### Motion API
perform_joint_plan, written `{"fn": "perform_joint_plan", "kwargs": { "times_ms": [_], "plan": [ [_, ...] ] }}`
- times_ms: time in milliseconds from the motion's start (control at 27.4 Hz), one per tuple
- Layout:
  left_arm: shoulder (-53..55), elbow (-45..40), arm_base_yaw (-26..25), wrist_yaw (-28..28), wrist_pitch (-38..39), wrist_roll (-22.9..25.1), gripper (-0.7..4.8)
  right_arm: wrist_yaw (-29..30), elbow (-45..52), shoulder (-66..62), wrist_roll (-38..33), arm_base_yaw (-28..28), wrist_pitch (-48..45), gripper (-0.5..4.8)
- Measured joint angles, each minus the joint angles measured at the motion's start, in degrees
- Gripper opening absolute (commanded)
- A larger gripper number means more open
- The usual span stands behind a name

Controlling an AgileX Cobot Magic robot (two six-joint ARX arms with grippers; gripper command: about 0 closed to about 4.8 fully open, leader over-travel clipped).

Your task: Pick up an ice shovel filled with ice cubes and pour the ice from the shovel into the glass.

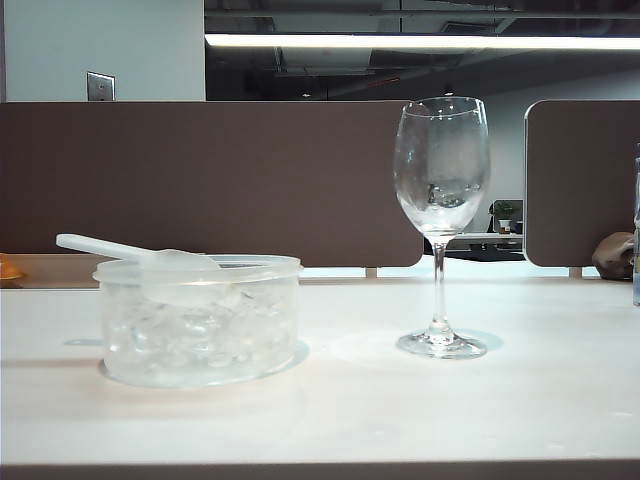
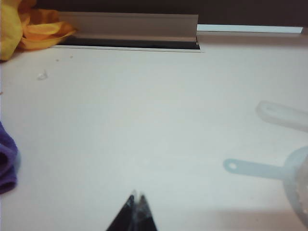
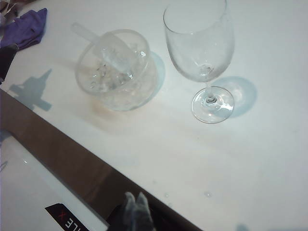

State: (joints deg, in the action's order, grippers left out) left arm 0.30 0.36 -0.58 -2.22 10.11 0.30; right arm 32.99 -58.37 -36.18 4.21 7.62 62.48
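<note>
White table (image 1: 520,400) holds translucent ice shovel (image 1: 150,258) across ice tub (image 1: 200,330); left claw (image 2: 136,196) and right claw (image 3: 136,197) closed, empty.

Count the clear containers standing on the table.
2: the low round tub of ice cubes on the exterior view's left, the wine glass upright to its right.

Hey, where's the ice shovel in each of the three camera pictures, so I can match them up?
Exterior view: the ice shovel lies across the rim of the tub, handle pointing left.
Left wrist view: only its handle shows at the right edge, above the shut left gripper.
Right wrist view: it rests on the tub, far from the shut right gripper.
Shared landmark: the tub of ice cubes.
</note>
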Motion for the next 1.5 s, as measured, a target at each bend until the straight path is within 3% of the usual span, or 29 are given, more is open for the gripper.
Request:
{"fn": "perform_joint_plan", "kwargs": {
  "times_ms": [73,256,511,621,730,876,913,1095,1314,1497],
  "plan": [
    [0.0,0.0,0.0,0.5,0.0,-2.2,-0.03,0.0,0.0,0.0,0.0,0.0,0.0,-0.05],
    [0.0,0.0,0.0,4.8,0.0,-15.0,-0.03,0.0,0.0,0.0,0.0,0.0,0.0,-0.05],
    [0.0,0.1,0.0,6.9,0.0,-17.1,-0.03,0.0,0.0,0.0,0.0,0.0,0.0,-0.05],
    [0.0,0.1,0.0,9.2,0.0,-21.2,-0.01,0.0,0.0,0.0,0.0,0.0,0.0,-0.05],
    [0.0,0.1,0.0,11.1,-0.5,-29.7,0.64,0.0,0.0,0.0,0.0,0.0,0.0,-0.05],
    [0.0,0.1,0.0,11.8,-5.4,-43.6,0.71,0.0,0.0,0.0,0.0,0.0,0.0,-0.05],
    [0.0,0.1,0.0,13.3,-8.3,-44.9,0.71,0.0,0.0,0.0,0.0,0.0,0.0,-0.05],
    [-0.1,6.4,0.0,18.5,-4.2,-38.6,0.71,0.0,0.0,0.0,0.0,0.0,0.0,-0.05],
    [0.8,17.2,0.0,14.4,3.1,-30.5,0.71,0.0,0.0,0.0,0.0,0.0,0.0,-0.05],
    [6.8,23.6,0.0,13.6,9.0,-28.2,0.71,0.0,0.0,0.0,0.0,0.0,0.0,-0.05]
  ]
}}
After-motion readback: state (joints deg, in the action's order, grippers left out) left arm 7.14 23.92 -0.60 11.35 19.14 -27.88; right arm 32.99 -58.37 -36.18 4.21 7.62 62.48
